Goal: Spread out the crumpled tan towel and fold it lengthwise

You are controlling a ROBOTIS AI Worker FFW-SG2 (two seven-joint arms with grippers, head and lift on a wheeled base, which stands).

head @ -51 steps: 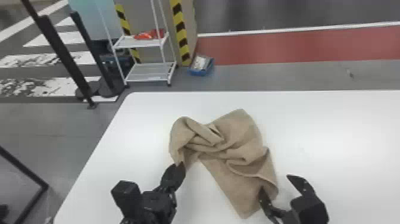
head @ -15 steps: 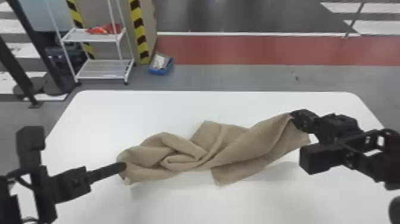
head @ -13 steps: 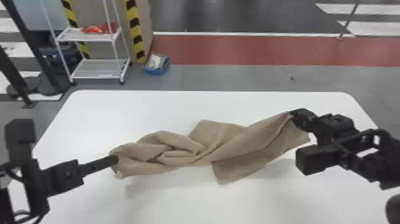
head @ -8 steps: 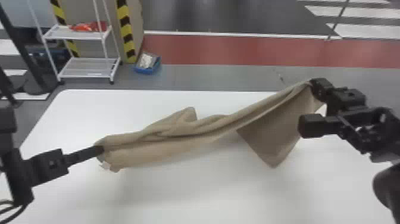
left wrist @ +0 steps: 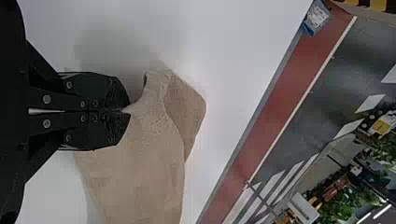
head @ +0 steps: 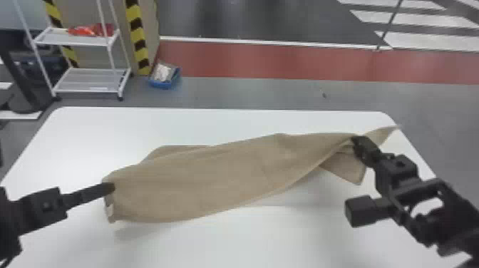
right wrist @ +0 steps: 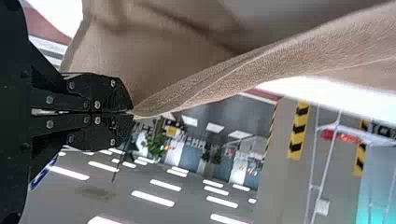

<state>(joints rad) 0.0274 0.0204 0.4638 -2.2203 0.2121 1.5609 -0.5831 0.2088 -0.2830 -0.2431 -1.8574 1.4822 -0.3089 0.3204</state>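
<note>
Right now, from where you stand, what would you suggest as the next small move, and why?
I would probably lower both ends together towards the table. The left gripper and right gripper have their jaws closed on the towel, which stretches between them, and the shadow beneath suggests it is raised. A corner hangs near the right gripper.

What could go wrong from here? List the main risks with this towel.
The tan towel may slip: the left pincer and right pincer pinch it only at their tips, so a hard pull could free an end.

It may land doubled over: near the right pincer, one flap sticks out past the grip and another corner hangs below.

Its right end might drape off the table, as that flap reaches the right edge in the head view.
</note>
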